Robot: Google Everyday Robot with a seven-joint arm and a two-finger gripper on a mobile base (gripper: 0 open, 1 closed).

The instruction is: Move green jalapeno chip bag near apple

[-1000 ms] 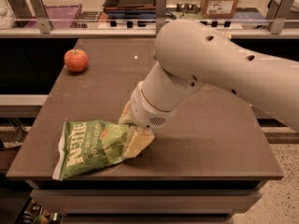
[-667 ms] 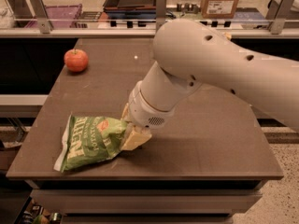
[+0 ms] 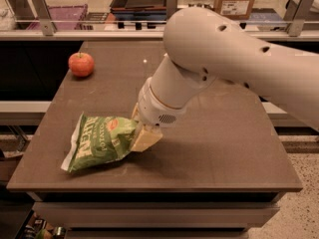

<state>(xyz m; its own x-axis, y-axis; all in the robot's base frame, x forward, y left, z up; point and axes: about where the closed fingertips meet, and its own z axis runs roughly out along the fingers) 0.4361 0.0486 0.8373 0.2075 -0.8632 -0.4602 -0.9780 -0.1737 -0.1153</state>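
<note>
Bag shift: the green jalapeno chip bag (image 3: pixel 102 142) has drawn back from the near edge since a second ago. Its right end has risen with the gripper and the whole bag stands steeper.
Bag now: it sits in the near-left part of the worktop (image 3: pixel 224 148). The left tip is low by the near-left corner, and I cannot tell whether it touches the surface.
Gripper (image 3: pixel 143 136): it is at the bag's right end, between the near edge and the centre. The cream fingers are pinched on that edge of the bag and hold nothing else.
Step in hand: judged to be the lift before the carry toward the far-left corner.
Doing it well: raise the bag until the trailing tip hangs free, since a light, crinkly bag held by one edge may drag, swing or slip. Travel slowly along the left edge. Set it down just short of the fruit, because a nudge would roll it.
Arm pose: the wrist (image 3: pixel 162 101) slants down and left from the bulky white arm (image 3: pixel 224 49), which spans the right half of the worktop and runs out of view.
Apple (image 3: pixel 81 64): it is near the far-left corner, well apart from the bag.
</note>
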